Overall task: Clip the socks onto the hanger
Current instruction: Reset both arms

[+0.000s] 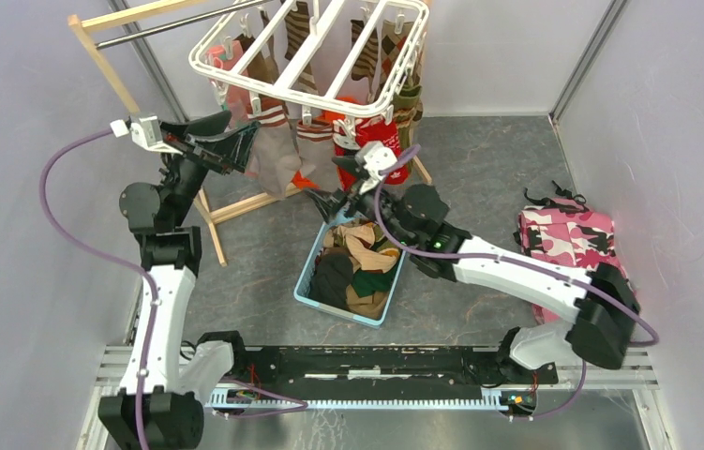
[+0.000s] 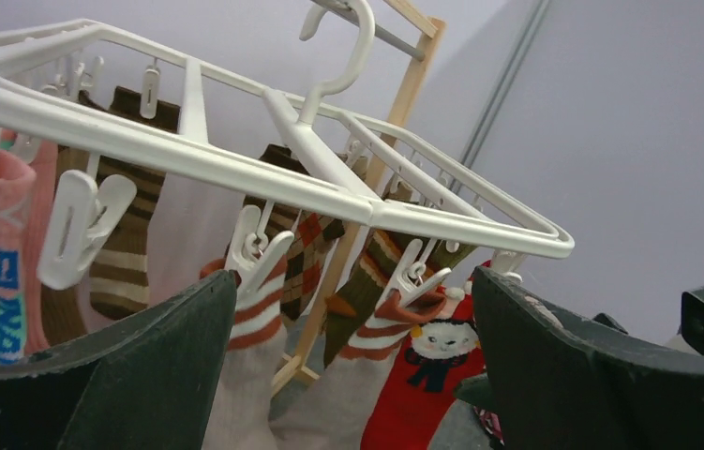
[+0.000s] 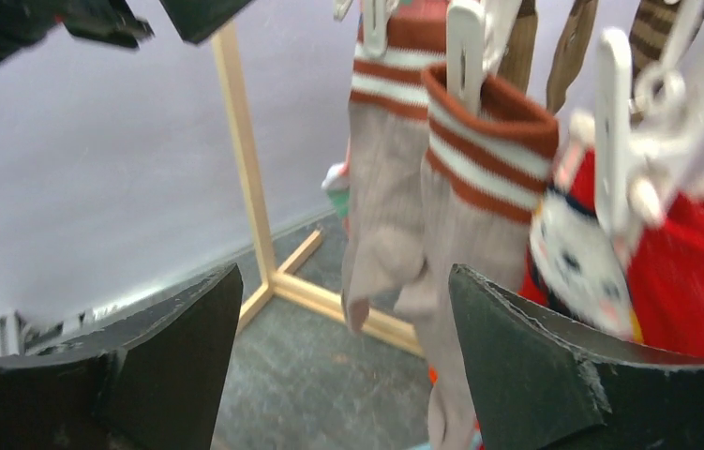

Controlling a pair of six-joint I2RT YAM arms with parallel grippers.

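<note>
The left tool (image 2: 352,281) is spread wide and holds nothing; the beige striped socks (image 2: 256,319) hang clipped on the white hanger (image 2: 235,169) just in front of it. The right tool (image 3: 345,272) is spread too, facing these socks.

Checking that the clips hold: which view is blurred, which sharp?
Right wrist: smeared, worst on the clips and red sock at right; striped socks fairly readable. Left wrist: hanger and clips crisp. Top external: even light, sharp, no glare.
</note>
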